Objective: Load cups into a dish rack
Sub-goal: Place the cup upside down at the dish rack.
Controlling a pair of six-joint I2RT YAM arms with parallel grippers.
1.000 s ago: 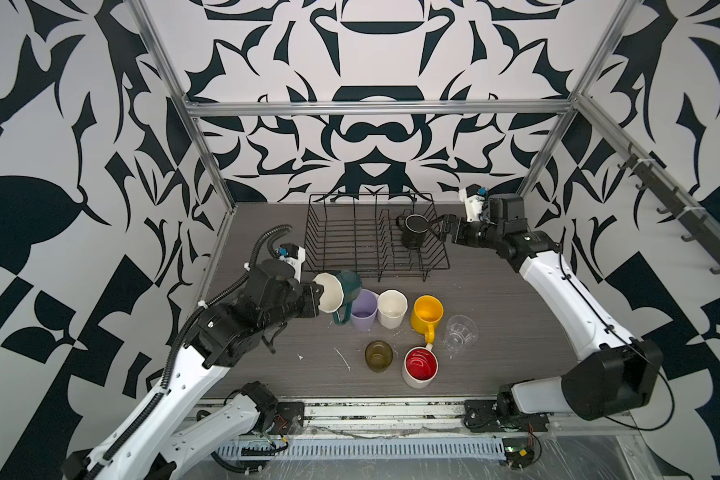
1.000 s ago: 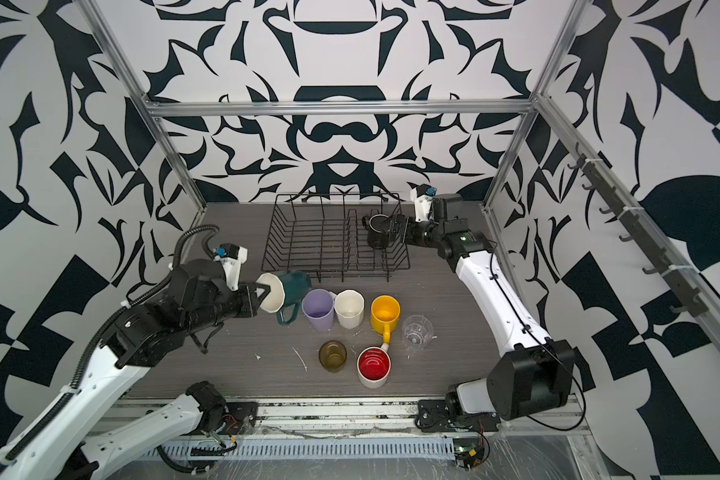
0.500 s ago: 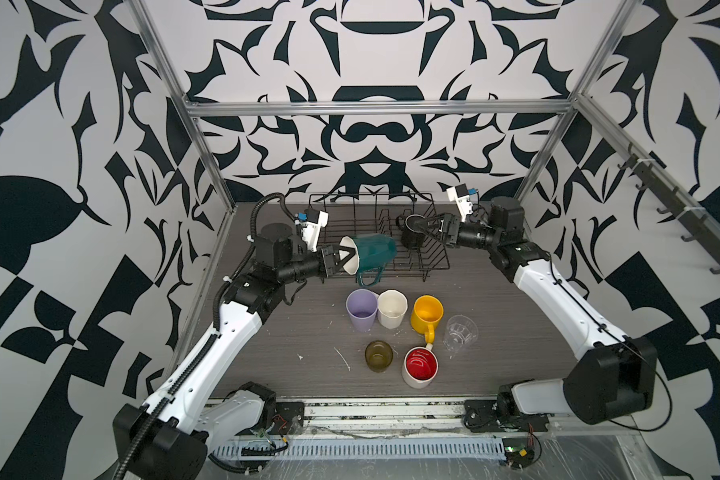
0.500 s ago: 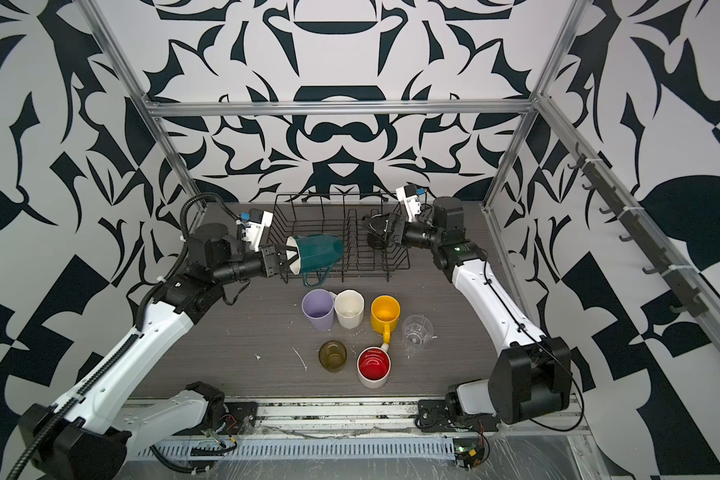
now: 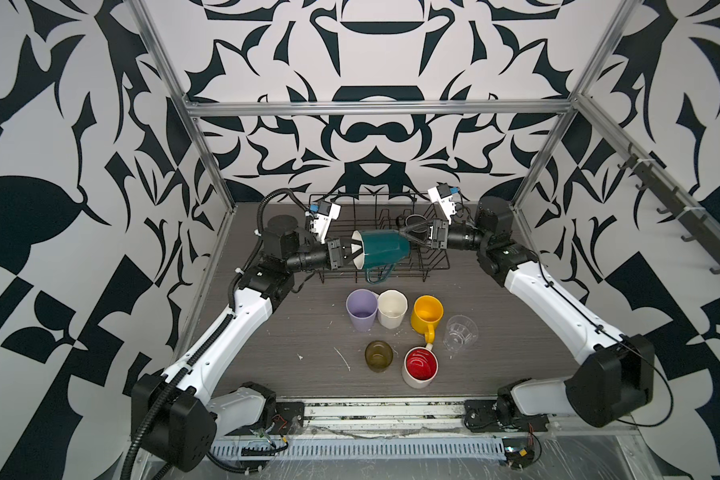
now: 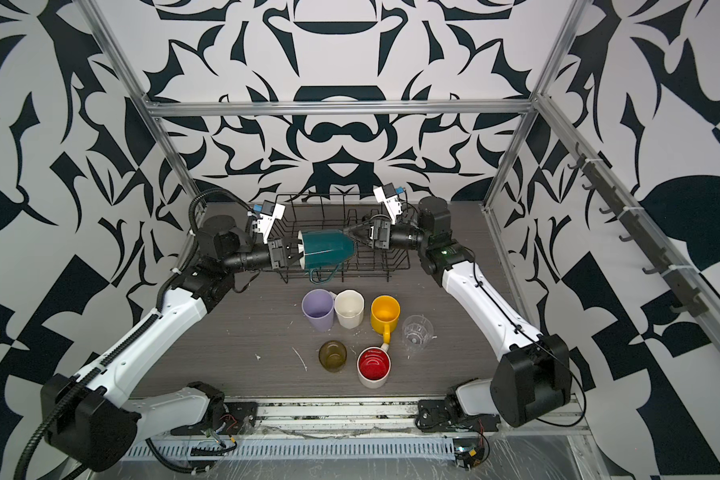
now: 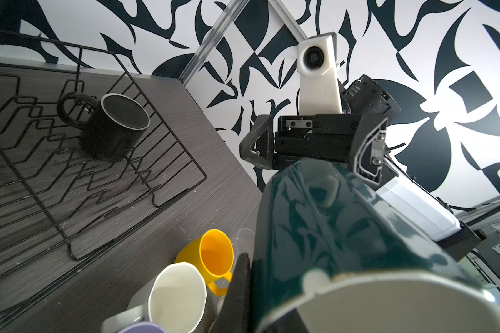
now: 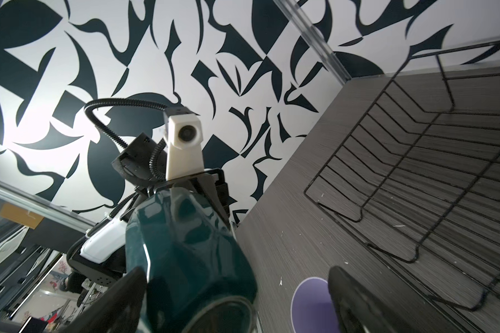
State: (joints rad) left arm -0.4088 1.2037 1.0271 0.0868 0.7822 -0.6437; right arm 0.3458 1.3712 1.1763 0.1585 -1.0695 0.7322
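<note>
Top views both: my left tool [image 5: 353,254] pinches the green mug [image 5: 385,249] by its rim above the dish rack [image 5: 435,266]. The mug lies level, base-first toward my right tool [image 5: 406,237], jaws wide, empty.

Both top views are bright and evenly lit from above. The cups [image 5: 427,309], on the table [image 5: 267,353] below and nearer the camera than the left gripper [image 5: 356,254], cast only short, soft shadows. The wide lens stretches the walls toward the picture edges.

In the left wrist view the dark-green mug [image 7: 344,230] carries crisp white reflections. Its rim, closest to the lens, is soft, and the wall [image 7: 445,115] past the right gripper [image 5: 406,235] washes out white.

In the right wrist view, glare blooms on the wall behind the left gripper, and that camera's own near fingers [image 8: 355,302] are dark and blurred.
</note>
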